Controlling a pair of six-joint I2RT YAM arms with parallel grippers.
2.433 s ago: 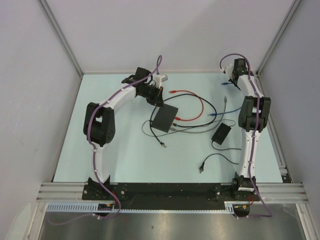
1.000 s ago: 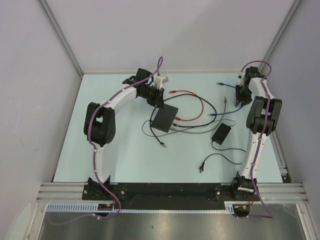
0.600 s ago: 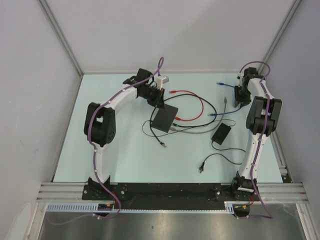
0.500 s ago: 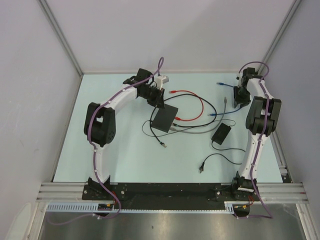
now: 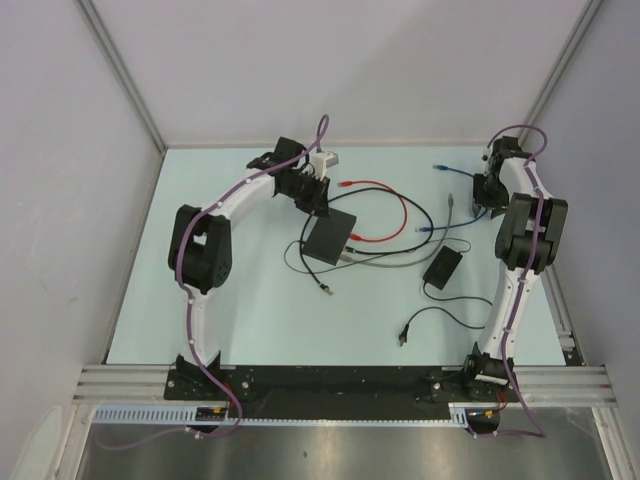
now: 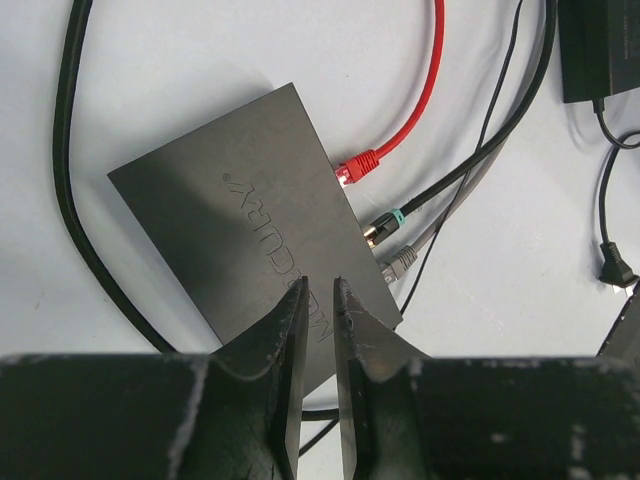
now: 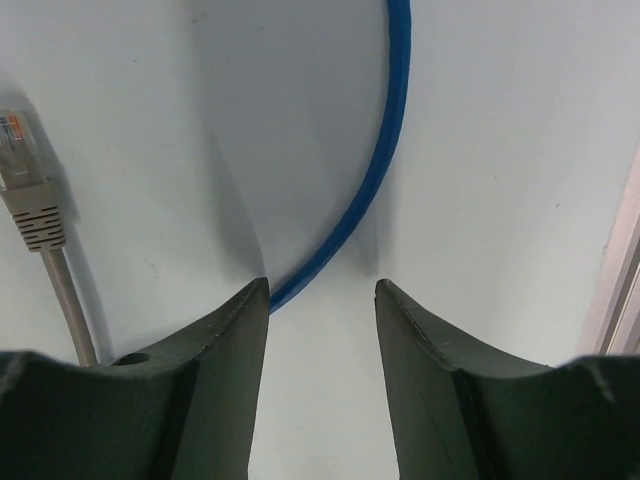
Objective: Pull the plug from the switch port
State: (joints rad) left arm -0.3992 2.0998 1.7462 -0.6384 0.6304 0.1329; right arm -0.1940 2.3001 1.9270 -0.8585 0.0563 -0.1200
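The switch (image 5: 329, 237) is a flat matte-black box at the table's middle. In the left wrist view the switch (image 6: 240, 230) has three plugs in a row along its right edge: a red plug (image 6: 357, 167), a black-cabled plug with a teal collar (image 6: 385, 224) and a grey plug (image 6: 400, 263). My left gripper (image 5: 318, 203) hangs over the switch's far edge; its jaws (image 6: 319, 285) stand almost together with nothing between them. My right gripper (image 5: 487, 200) is at the far right, open and empty (image 7: 322, 285), above a loose blue cable (image 7: 385, 150).
A black adapter brick (image 5: 442, 266) on a thin lead lies right of the switch. A loose grey plug (image 7: 25, 180) lies left of my right gripper. The red cable (image 5: 385, 190) loops behind the switch. A loose black plug (image 5: 325, 287) lies in front. The right wall rail is close.
My right arm has come from the back corner towards the near side, and the blue cable end now lies loose on the table. The left arm has not moved.
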